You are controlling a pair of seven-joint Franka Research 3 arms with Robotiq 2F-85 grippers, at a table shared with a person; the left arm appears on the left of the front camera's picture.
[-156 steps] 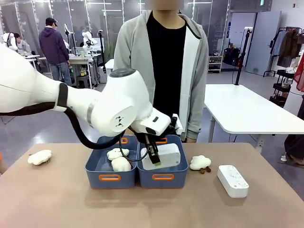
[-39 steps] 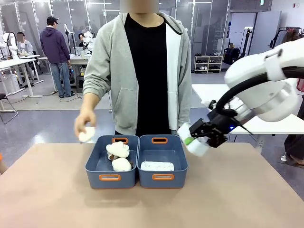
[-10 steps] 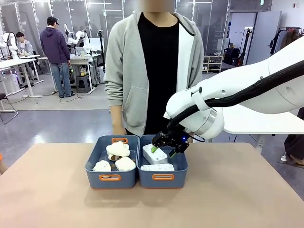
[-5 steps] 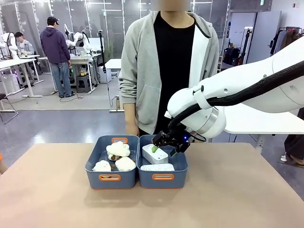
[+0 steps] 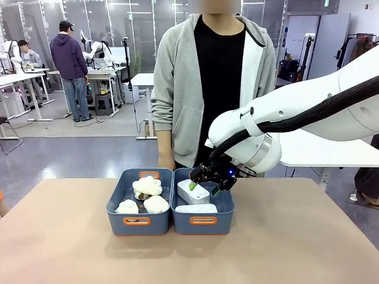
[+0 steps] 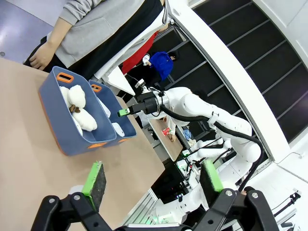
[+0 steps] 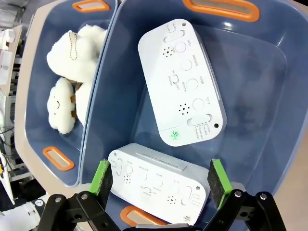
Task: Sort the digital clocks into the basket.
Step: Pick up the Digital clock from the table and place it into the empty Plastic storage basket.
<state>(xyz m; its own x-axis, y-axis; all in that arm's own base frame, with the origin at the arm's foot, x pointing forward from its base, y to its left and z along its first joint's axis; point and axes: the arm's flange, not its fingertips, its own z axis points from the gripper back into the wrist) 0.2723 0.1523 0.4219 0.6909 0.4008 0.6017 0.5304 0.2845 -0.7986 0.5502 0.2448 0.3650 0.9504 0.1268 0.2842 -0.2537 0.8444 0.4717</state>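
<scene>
Plastic of the tilted digital clock point(image 5: 193, 192) and flat digital clock point(image 5: 196, 208), lying in the right basket point(image 5: 183, 223), is likely handling stiff, light, slick, suiting a long-edge pinch; the right gripper point(image 7: 160, 179) is hovering spread, empty.

Place: an open-plan robotics lab.
Beyond the right gripper point(image 5: 204, 186): a person point(image 5: 216, 77) in a hoodie stands at the far side of the table point(image 5: 296, 248).
Far left of it: people point(image 5: 67, 59) at cluttered benches point(image 5: 103, 74), with glass partitions point(image 5: 35, 23) behind them.
Right of it: a white table point(image 5: 314, 139), a shelf point(image 5: 267, 78), a clothes rack point(image 5: 358, 59).
Floor point(image 5: 71, 154): grey and glossy.
</scene>
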